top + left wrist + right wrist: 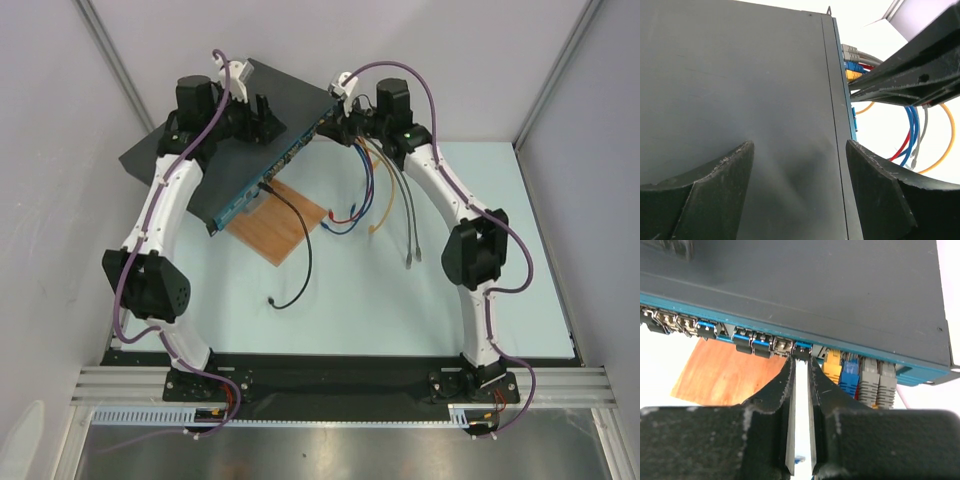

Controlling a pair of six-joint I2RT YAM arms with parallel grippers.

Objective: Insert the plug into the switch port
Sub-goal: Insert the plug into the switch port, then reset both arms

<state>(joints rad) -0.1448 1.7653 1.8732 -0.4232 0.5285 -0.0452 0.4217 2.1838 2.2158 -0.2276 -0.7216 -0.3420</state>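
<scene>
Two arms reached to the far side of the table point(430, 300), both bent in over the switch point(235, 175). It lay at an angle at the far left, its blue front face turned toward the middle of the table.

On the left, the left gripper point(799, 145) hung over the switch's dark top panel. Its fingers point(715, 190) were spread wide apart with only bare metal between them; whether they touched the lid, I couldn't tell.

Along the front, a black cable point(309, 250) was plugged in near the lower end of the blue face. It trailed past the wooden board point(285, 225), its free end loose on the table. The board sat just beside and below that face.

Further right came the row of ports point(670, 320), several filled with blue-tabbed modules. And there was the plug point(802, 346), at a port just left of the coloured connectors; how deep it sat, I couldn't tell.

The right gripper point(801, 364) was right up against it. Its two fingers point(782, 395) were drawn close to a thin slit, tips flanking the plug's underside. Pinching it or only touching, I couldn't say.

Right of that, a yellow connector point(832, 365), a blue connector point(850, 374) and two grey connectors point(877, 382) sat side by side in their ports. Their leads, along with a red cable point(900, 148), drooped down onto the table.
</scene>
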